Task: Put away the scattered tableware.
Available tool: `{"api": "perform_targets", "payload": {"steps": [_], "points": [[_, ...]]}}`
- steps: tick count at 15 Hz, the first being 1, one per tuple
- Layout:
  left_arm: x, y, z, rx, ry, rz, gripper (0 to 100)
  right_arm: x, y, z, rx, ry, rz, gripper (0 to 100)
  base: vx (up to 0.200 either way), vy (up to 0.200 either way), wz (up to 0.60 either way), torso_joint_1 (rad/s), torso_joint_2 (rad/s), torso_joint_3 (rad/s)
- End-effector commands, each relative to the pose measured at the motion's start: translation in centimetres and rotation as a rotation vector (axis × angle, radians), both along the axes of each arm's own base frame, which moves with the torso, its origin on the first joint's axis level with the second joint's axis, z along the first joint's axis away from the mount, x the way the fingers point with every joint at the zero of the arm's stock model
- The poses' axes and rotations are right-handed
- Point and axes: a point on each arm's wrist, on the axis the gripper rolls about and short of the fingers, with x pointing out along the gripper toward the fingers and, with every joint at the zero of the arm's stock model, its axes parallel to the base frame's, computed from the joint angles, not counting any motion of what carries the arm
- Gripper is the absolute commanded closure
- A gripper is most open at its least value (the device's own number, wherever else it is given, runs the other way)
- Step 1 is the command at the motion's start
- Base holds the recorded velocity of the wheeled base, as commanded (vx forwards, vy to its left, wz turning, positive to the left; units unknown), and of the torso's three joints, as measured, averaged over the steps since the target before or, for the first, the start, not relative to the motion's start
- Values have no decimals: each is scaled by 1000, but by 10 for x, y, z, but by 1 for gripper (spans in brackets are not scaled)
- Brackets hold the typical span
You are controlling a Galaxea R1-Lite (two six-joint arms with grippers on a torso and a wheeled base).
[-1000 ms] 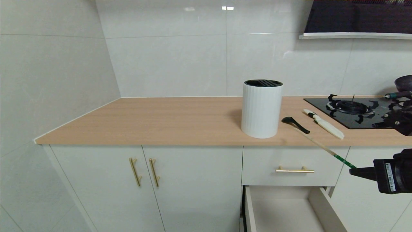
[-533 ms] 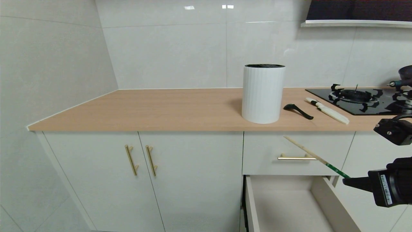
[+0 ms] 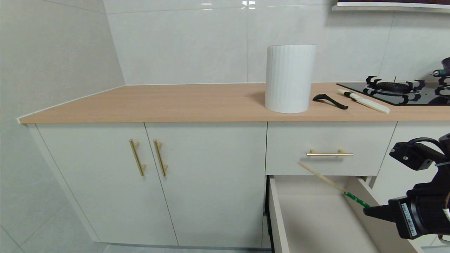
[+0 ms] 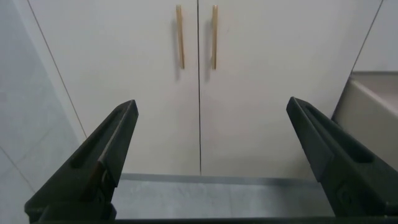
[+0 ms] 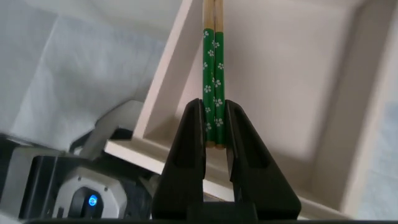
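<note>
A kitchen counter of pale wood ran across the middle of the head view, with white cabinets beneath it. At the lower right of the frame, the right gripper was closed tight on a pair of chopsticks, pinching them by their green patterned ends. The chopsticks slanted up and to the left from the fingertips, with their bare wooden tips in front of the closed drawer front just below its gold handle. Under them, at the bottom right of the frame, a lower drawer was pulled out, its pale inside showing.

In the right wrist view, the right gripper had both chopsticks side by side between its black fingers, the sticks reaching out above the open drawer.

In the left wrist view, the left gripper was spread wide with nothing between its fingers, facing two white cabinet doors with gold handles.

On the counter, right of centre in the head view, a tall white ribbed holder stood upright. Just to its right lay a black spoon, and beside that a knife with a pale blade. A black gas stove sat at the far right edge of the frame.
</note>
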Motion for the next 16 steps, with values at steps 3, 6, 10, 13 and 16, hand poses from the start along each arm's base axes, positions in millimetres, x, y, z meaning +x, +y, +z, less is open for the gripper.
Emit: {"api": "perform_targets", "payload": {"steps": [3,6,10,13,16], "points": [[0,0,0,0,-1,1,0,17,9,-24,-46,86,7,100,0,0,0,0,0,0],[0,0,0,0,-1,1,0,34,18,-50,-109,171,25,100,0,0,0,-63,103,90],[0,0,0,0,-1,1,0,68,33,-91,-153,262,5,100,0,0,0,-7,16,10],[0,0,0,0,-1,1,0,100,38,-127,-157,330,-64,100,0,0,0,0,0,0],[0,0,0,0,0,1,0,122,46,-156,-174,390,-95,100,0,0,0,0,0,0]]}}
